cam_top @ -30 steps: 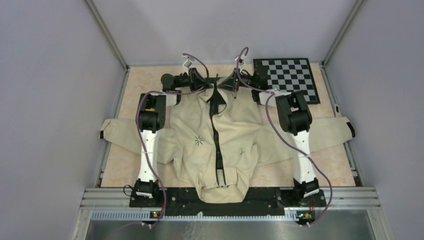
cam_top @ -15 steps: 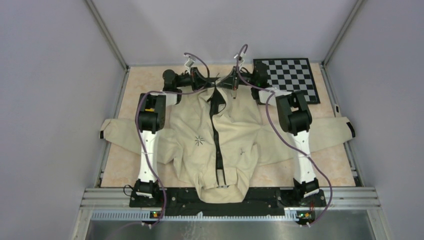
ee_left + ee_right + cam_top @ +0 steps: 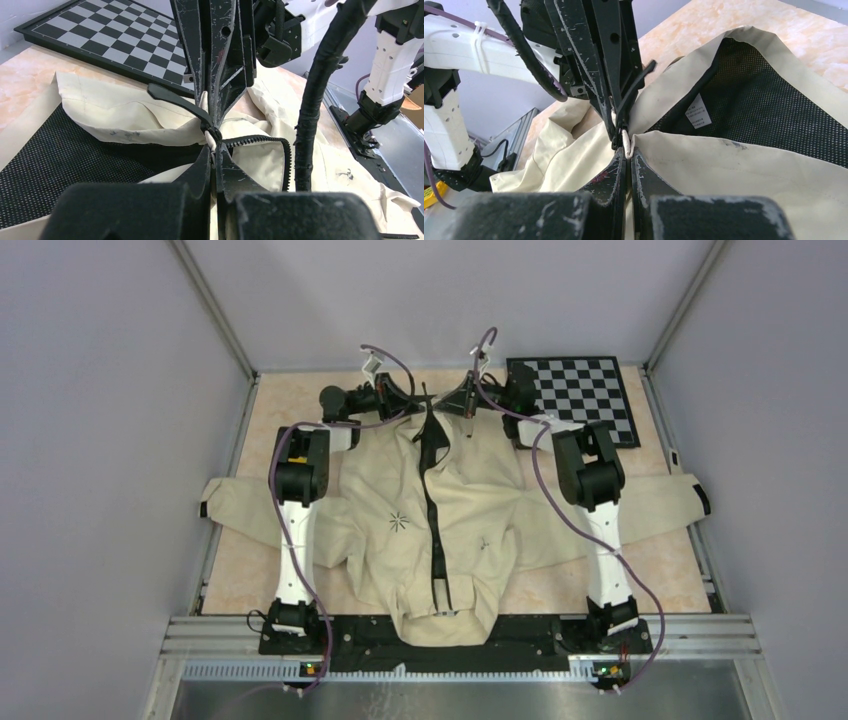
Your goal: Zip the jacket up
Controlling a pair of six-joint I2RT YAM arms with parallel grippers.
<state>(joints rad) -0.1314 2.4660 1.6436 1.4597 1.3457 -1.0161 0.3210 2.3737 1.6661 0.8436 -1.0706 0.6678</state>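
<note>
The cream jacket (image 3: 400, 490) lies flat on the table with its black zipper (image 3: 433, 510) running down the middle and open at the far end, where black mesh lining (image 3: 764, 105) shows. My left gripper (image 3: 415, 405) and right gripper (image 3: 457, 410) meet tip to tip at that far end. In the left wrist view my left gripper (image 3: 215, 150) is shut on a cream fabric edge beside the zipper teeth (image 3: 270, 142). In the right wrist view my right gripper (image 3: 626, 152) is shut on the facing cream edge of the jacket (image 3: 734, 170).
A black-and-white chessboard (image 3: 580, 395) lies at the far right, just behind the right arm. The jacket's sleeves (image 3: 235, 502) spread to both side rails. Grey walls enclose the table on three sides.
The left wrist and elbow have shifted slightly to the left. Both grippers stay shut at the far end of the zipper, and the jacket has hardly moved.
</note>
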